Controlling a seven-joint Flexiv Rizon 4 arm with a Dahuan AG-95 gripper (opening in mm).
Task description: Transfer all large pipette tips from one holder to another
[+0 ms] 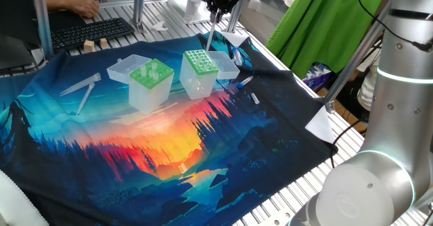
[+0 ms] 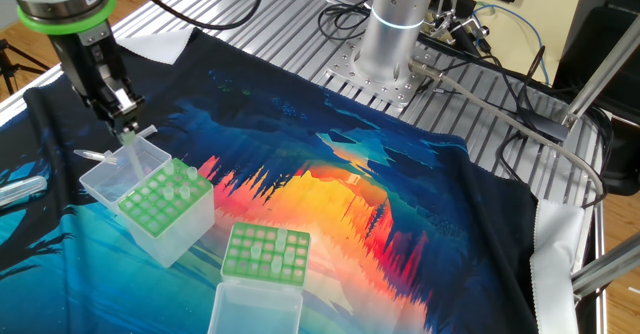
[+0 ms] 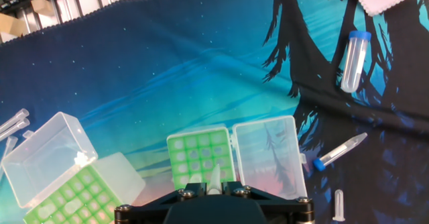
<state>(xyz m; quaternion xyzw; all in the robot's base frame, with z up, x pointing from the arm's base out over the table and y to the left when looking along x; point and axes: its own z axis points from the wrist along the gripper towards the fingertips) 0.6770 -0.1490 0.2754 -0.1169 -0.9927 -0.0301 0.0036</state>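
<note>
- Hand view: nearest the lens you see the gripper [image 3: 214, 194], a dark housing along the bottom edge. Its jaws pinch a large pipette tip [image 3: 214, 178], which points down. Directly beneath lies the dotted-grid holder [image 3: 198, 158], with its open lid [image 3: 268, 158] touching its right side. The light-green holder [image 3: 70, 198] sits just left of it, at the lower edge. A blue-capped tube [image 3: 353, 60] lies well apart to the upper right.
- One fixed view: nearest you is the grey arm [image 1: 379, 178], well to the right of the dotted-grid holder. The gripper hangs above that holder's far edge. The clear tip slants down from the jaws, and its point is just clear of the green plate. To the holder's left, more large tips [image 1: 153, 69] stand in the light-green holder, waiting their turn.
- The other fixed view: the dotted-grid holder is left of centre, and the gripper is above it and to its left. From this side the tip seems to fall over the lid rather than the plate. Which hole it faces cannot be told.
- Step in hand, as judged: seating the held tip.
  - Centre its point over one free hole before you descend; use the hand view for this.
  - Lower straight down and slowly, because a slanted tip may catch on the plate.
  - Spread the jaws only once the tip's shoulder rests in the hole.
  - Rise vertically, so the fingers do not drag it out.
</note>
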